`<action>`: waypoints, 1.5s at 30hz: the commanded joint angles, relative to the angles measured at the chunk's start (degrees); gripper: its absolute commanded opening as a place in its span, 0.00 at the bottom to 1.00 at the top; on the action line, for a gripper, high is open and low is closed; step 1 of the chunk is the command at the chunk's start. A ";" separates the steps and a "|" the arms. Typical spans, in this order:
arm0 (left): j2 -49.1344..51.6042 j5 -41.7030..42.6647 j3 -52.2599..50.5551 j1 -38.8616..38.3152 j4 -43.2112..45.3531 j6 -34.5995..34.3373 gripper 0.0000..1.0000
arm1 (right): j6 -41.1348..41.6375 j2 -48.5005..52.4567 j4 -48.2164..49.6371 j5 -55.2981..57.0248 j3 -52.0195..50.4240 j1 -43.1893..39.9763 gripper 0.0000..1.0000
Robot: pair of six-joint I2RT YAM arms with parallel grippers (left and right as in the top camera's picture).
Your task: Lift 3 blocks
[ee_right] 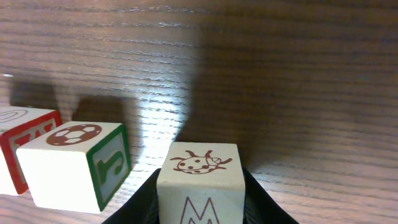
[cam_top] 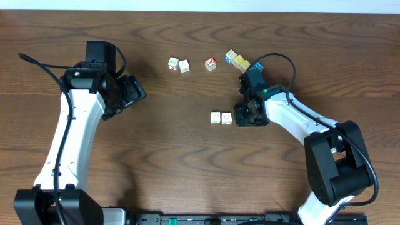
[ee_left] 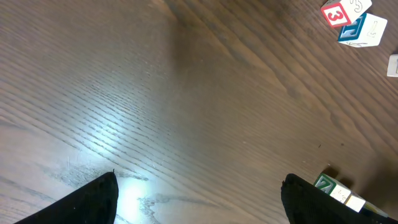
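Note:
A cream block (ee_right: 199, 165) with a ladybug on top and a letter M on its near face sits between my right gripper's (ee_right: 200, 194) black fingers (ee_right: 144, 200), which are shut on its two sides. Just left of it stand two more blocks: one (ee_right: 74, 162) with a football and a green face, and one (ee_right: 15, 140) with a red face. From overhead, this pair (cam_top: 215, 117) (cam_top: 226, 118) lies left of the right gripper (cam_top: 242, 114), whose body hides the held block. My left gripper (cam_top: 140, 94) (ee_left: 199, 205) is open over bare wood, far from them.
A row of other cubes lies along the back: two pale ones (cam_top: 174, 63) (cam_top: 184, 65), a red one (cam_top: 210, 64), yellowish ones (cam_top: 237, 60) and a blue one (cam_top: 257, 65). In the left wrist view, a green-faced cube (ee_left: 326, 183) stands beside the right finger.

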 commanded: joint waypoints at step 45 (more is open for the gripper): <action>-0.48 -0.83 -0.33 0.26 -0.11 1.01 0.84 | -1.11 -0.11 -15.43 -2.23 17.59 -3.76 0.57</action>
